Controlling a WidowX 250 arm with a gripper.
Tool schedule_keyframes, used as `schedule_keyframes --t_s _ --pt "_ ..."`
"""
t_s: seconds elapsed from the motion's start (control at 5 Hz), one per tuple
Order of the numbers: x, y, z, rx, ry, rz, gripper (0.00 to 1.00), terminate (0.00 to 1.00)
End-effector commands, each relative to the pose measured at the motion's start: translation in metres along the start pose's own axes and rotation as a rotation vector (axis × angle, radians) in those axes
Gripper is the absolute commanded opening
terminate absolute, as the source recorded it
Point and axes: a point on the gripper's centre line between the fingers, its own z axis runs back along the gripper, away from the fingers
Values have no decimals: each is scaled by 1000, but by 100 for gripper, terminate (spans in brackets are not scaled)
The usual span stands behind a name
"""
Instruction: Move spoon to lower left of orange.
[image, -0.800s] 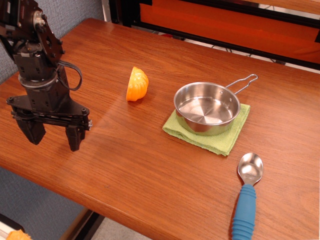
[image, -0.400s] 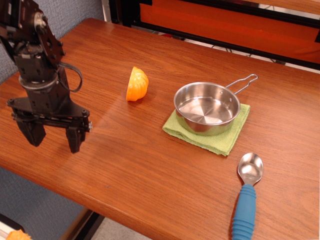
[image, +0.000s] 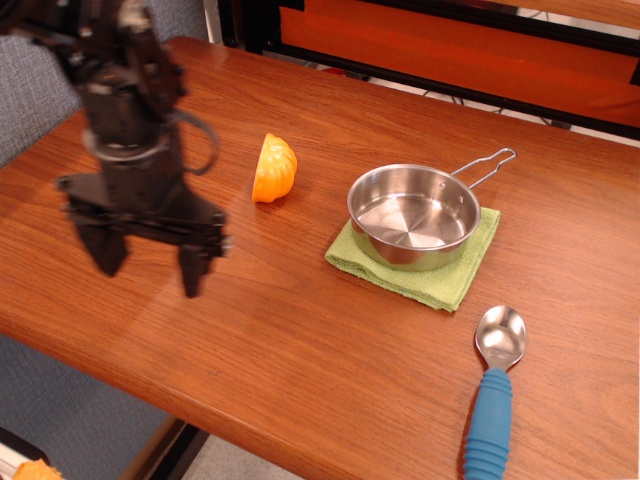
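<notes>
The hand (image: 148, 262) is motion-blurred, fingers spread, empty, and has shifted right toward the orange (image: 274, 168). The spoon (image: 494, 392) lies at the counter's (image: 300, 320) lower right, handle end cut off.

Steel pan (image: 413, 215) on green cloth (image: 455, 274)

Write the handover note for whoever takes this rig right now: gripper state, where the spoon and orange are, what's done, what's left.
Gripper: open, empty, blurred with motion, above the table's left part.
Spoon: untouched at the near right edge, bowl pointing away, blue handle toward the camera.
Orange: on the table, left of the steel pan, which sits on a green cloth.
Done: nothing grasped yet.
Left: reach across to the spoon, grasp it, set it at the orange's lower left.
</notes>
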Motion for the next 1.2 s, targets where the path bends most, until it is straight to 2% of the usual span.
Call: schedule_keyframes --t_s 0.0,0.2,0.4,0.6,0.8,1.0 --pt "5 -79 28 -62 -142 -110 100 0" --pt "-1 -130 31 -98 -197 -234 100 0" --pt "-8 -180 31 -155 -226 -298 100 0" --pt "-19 -221 29 -172 -218 -331 100 0" --pt "-22 -239 17 -213 -173 -299 100 0" --pt "-28 -240 13 -157 -144 -285 100 0"
